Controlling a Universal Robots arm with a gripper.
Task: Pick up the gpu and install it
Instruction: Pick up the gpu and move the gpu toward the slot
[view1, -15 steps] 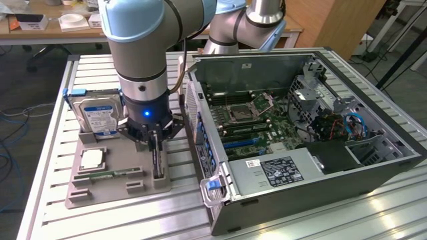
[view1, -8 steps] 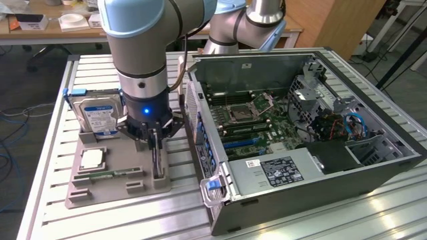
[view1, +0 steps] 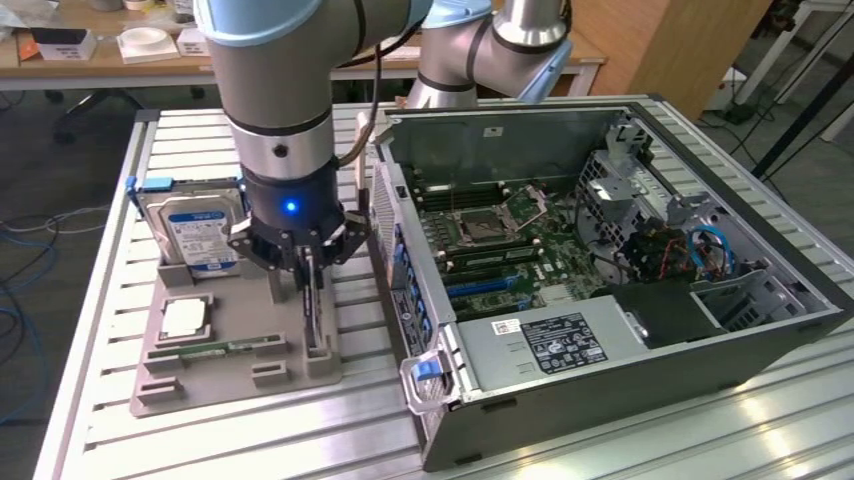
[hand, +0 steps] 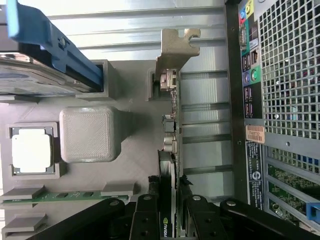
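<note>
The hand (view1: 310, 275) straddles the gpu (view1: 315, 312), which stands on edge in its slot of the grey tray (view1: 214, 385), beside the open computer case (view1: 561, 345); you cannot tell whether the hand has clamped on the card. Judge the pick barely begun and the install undone. The tray also holds a hard drive (view1: 200, 235), a processor (view1: 183, 318) and a memory strip (view1: 220, 350).

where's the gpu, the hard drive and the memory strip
gpu (hand: 174, 47): wrist view, on its silver end bracket
hard drive (view1: 198, 238): exterior view, on its blue-white label
memory strip (hand: 65, 196): wrist view, on its green upper edge
</note>
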